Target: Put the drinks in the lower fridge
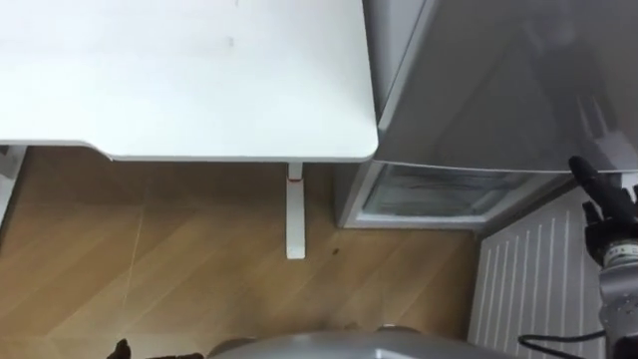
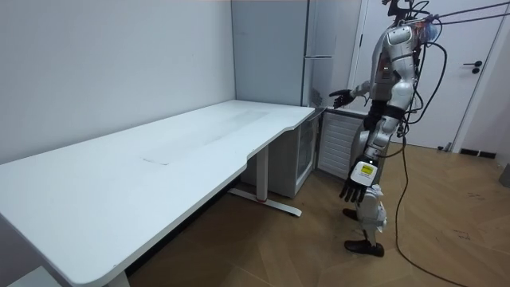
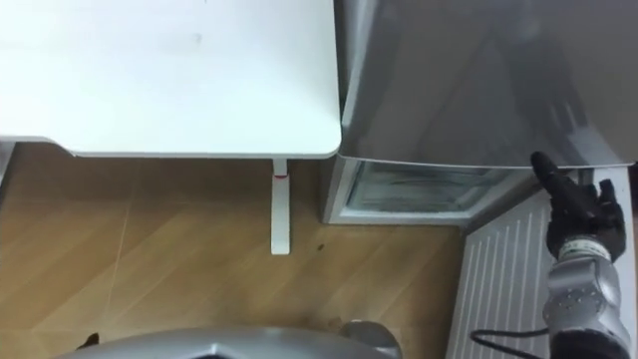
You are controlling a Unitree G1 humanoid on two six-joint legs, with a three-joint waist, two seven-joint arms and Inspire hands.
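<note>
Standing at the desk's (image 1: 179, 70) end, facing the fridge (image 1: 498, 80), upright in the room view. Right hand (image 1: 608, 214) is raised at desk-top height toward the grey fridge front, fingers straight and spread, holding nothing; its tips sit right at the lower edge of the upper door, and I cannot tell if they touch. Left hand (image 2: 353, 191) hangs by the thigh, fingers relaxed and loose, also holding nothing. Lower compartment (image 1: 429, 191) looks open: I see a pale shelf inside it, low down near the floor. A ribbed white panel (image 1: 528, 289) stands just to its right, under my right arm; it may be the compartment's door, but I cannot say for sure. Drinks: I cannot place them from here, and the desk top ahead of me is bare white, so my read is that loading has not begun. Risks as I judge them: reaching in now achieves nothing with no drink in hand. The opening is low, so a deep bend is needed, and the upper door overhangs it, which could catch head or forearm on the way down. The spread right hand near the door edge could nudge the door, or snag a finger, if I swing the arm blind. The panel is close to my right leg; a careless step could knock it. The desk corner and desk leg (image 1: 295, 214) crowd the left side of the opening.
</note>
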